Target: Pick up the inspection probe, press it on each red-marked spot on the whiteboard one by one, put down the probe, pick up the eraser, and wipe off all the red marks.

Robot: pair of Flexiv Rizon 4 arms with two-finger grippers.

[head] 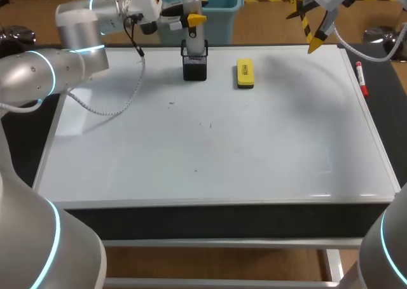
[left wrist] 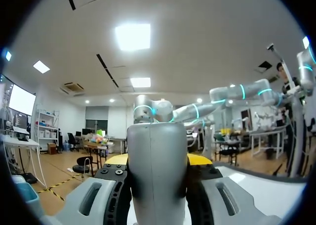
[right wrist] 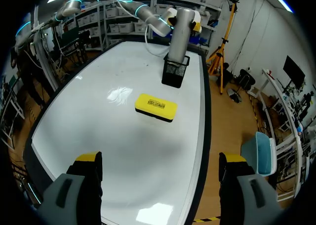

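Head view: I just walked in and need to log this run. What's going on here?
The left gripper is shut on the grey inspection probe, which stands upright in the black mesh holder at the whiteboard's far edge. The right gripper hangs open above the board's far right part, holding nothing. The yellow eraser lies untouched beside the holder. No red marks show on the board.

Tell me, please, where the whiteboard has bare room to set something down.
The whiteboard is bare over its near half and middle. The far edge is crowded: the holder with the probe, held by the left gripper, and the eraser.
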